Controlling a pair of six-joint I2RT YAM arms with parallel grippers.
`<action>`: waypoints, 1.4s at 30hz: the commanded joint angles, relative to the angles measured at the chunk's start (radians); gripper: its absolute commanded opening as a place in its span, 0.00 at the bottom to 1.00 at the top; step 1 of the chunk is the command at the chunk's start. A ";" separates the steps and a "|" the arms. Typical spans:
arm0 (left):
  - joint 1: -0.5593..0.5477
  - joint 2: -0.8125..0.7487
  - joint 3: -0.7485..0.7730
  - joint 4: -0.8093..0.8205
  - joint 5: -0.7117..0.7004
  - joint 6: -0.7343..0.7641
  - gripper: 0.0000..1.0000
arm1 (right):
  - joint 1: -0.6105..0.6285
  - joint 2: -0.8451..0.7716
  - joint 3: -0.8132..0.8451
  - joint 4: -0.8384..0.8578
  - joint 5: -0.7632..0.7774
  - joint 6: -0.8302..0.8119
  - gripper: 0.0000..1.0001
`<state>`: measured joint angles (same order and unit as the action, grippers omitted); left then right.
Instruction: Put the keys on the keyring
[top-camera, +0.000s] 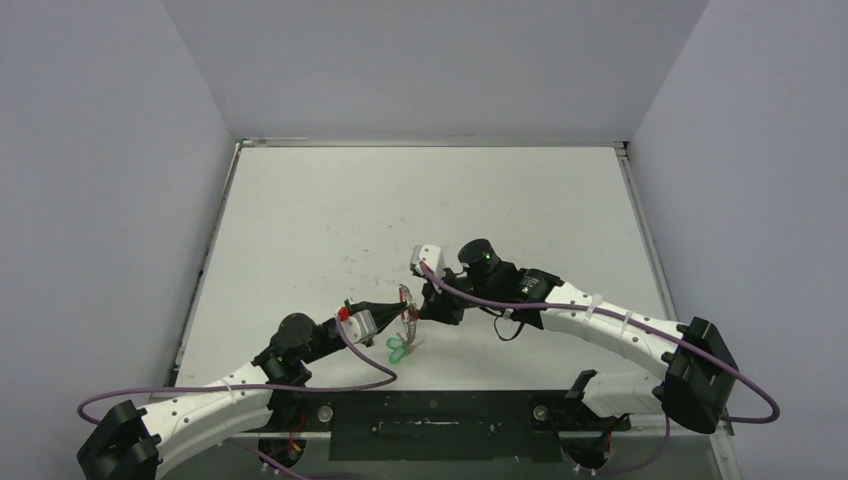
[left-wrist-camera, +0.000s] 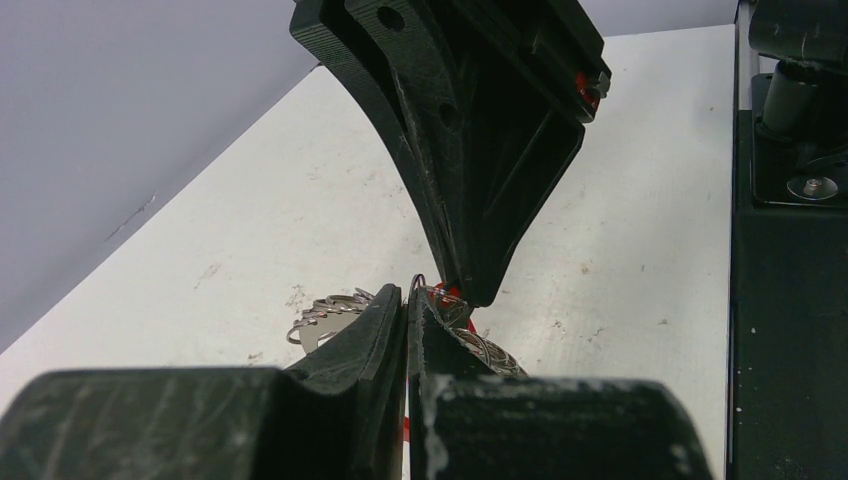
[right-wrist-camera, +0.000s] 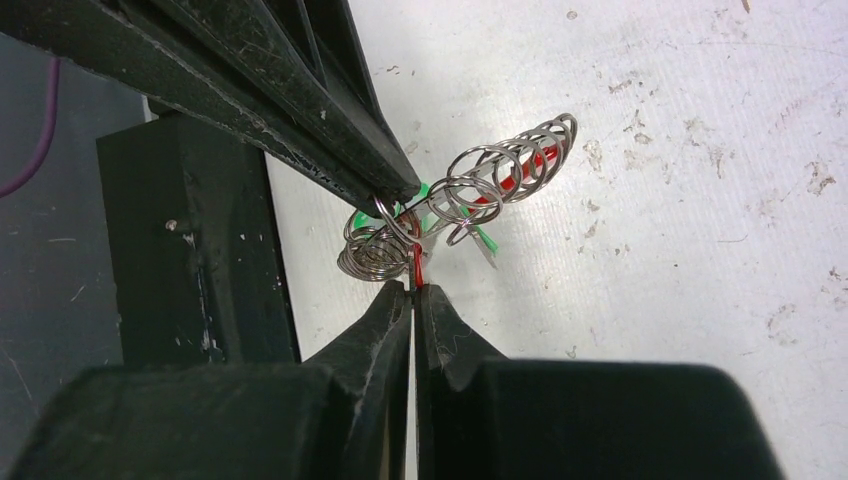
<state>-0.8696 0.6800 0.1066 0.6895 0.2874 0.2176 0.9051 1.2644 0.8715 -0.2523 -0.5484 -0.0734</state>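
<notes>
This looks like a robotics lab test cell. Plain grey partition walls (top-camera: 100, 200) box in a scuffed white worktop (top-camera: 330, 200). Two white-and-black jointed robot arms (top-camera: 610, 325) are bolted to a black mounting plate (top-camera: 430, 425) at its near edge, and purple cables (top-camera: 200, 388) trail from them.

The white desk (top-camera: 420, 200), scuffed and flecked with grey marks and edged by a thin metal rim (top-camera: 430, 143), carries a black mounting plate (top-camera: 450, 428) along its near edge and, just beyond that plate, green-tagged keys (top-camera: 398, 349) are held up above its surface.
</notes>
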 joint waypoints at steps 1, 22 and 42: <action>-0.002 -0.015 0.003 0.045 -0.008 -0.005 0.00 | 0.000 -0.014 0.005 0.017 0.004 -0.030 0.00; -0.002 -0.025 -0.004 0.054 -0.011 -0.012 0.00 | 0.020 0.072 0.038 0.002 0.005 -0.045 0.00; -0.002 0.004 -0.009 0.110 0.010 -0.026 0.00 | 0.036 0.113 0.038 0.101 -0.029 -0.024 0.00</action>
<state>-0.8696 0.6872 0.0872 0.6796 0.2863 0.2123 0.9314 1.3724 0.8764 -0.2138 -0.5579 -0.0963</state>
